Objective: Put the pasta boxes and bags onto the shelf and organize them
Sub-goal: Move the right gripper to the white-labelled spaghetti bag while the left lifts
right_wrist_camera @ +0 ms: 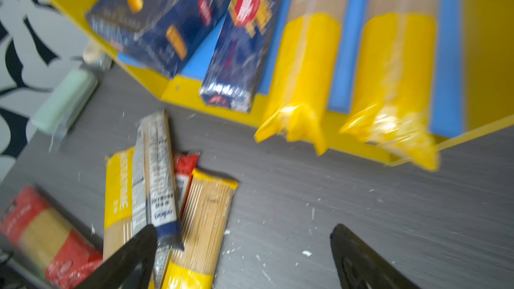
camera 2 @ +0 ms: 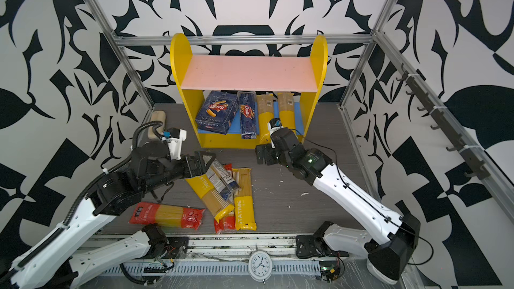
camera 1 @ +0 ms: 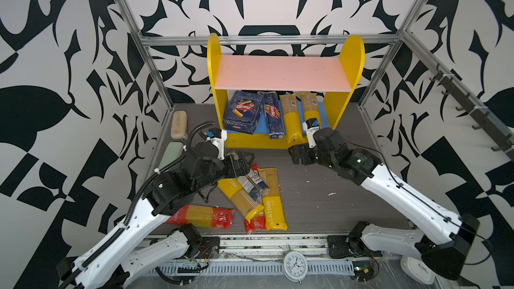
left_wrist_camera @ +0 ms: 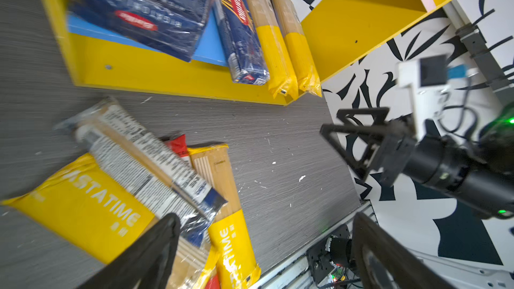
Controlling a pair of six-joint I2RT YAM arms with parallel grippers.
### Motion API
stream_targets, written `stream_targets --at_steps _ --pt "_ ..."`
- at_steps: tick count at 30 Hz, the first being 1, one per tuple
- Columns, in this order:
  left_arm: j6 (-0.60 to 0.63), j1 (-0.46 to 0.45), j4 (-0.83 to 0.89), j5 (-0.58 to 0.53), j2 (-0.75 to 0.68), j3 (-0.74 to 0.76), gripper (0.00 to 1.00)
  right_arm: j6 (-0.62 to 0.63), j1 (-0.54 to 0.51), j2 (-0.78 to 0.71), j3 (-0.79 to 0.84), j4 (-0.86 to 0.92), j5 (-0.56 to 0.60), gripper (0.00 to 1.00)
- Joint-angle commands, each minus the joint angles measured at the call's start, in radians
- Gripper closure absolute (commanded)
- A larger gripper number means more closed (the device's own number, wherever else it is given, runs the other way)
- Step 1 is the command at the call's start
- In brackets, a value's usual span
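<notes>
The yellow shelf (camera 1: 215, 79) has a bare pink upper board (camera 1: 283, 73). On its blue lower board (camera 1: 262, 123) lie the wide pasta box (camera 1: 243, 112), the narrow pasta box (camera 1: 273, 116) and two yellow-ended bags (camera 1: 290, 119) (camera 1: 308, 107). Several bags lie piled on the table: a blue white-label one (camera 1: 256, 182) on top of yellow ones (camera 1: 274, 198). A red bag (camera 1: 203, 216) lies apart from them. My left gripper (camera 1: 247, 165) (left_wrist_camera: 264, 226) hangs open over the pile's far end. My right gripper (camera 1: 293, 155) (right_wrist_camera: 243, 234) stands open and empty before the shelf's front edge.
A beige case (camera 1: 178, 125) and a green case (camera 1: 173, 154) lie along the left frame rail. A white clock (camera 1: 295, 266) sits on the front rail. Metal frame posts (camera 1: 155, 73) flank the shelf. A hook rail (camera 1: 472, 112) runs along the right wall.
</notes>
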State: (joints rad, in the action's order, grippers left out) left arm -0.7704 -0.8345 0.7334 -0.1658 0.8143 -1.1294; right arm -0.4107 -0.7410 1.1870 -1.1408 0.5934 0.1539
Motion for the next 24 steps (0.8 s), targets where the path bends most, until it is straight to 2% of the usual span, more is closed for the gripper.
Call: stream_targets --at_steps 1,12,18,24 --pt "-0.007 -0.003 0.189 -0.072 -0.042 -0.056 0.01 -0.028 -0.064 0.078 0.009 -0.055 0.027 0.01" --pt "0.012 -0.003 0.385 -0.134 -0.102 -0.224 0.01 -0.003 -0.185 0.424 -0.126 -0.129 -0.063 0.01" --pt "0.038 -0.003 0.377 -0.134 -0.067 -0.242 0.01 0.002 -0.210 0.507 -0.152 -0.159 -0.128 0.01" --pt "0.071 -0.003 0.335 -0.129 0.004 -0.231 0.01 0.019 -0.247 0.573 -0.179 -0.158 -0.144 0.01"
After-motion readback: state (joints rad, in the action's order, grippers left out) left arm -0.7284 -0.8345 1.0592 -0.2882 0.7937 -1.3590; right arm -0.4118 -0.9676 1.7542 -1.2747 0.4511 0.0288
